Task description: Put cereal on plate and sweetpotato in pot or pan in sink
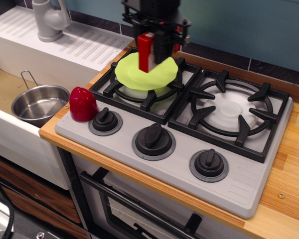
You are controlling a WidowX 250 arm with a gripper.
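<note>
My gripper is shut on the cereal, a small red box, and holds it upright just above the lime-green plate on the left rear burner. The sweetpotato, a glossy red lump, sits at the front left corner of the stove, beside the left knob. The steel pot with its wire handle stands in the sink at the left, empty.
A grey tap and ribbed white drainboard lie behind the sink. The stove has black grates and three knobs along its front. Wooden counter runs on the right.
</note>
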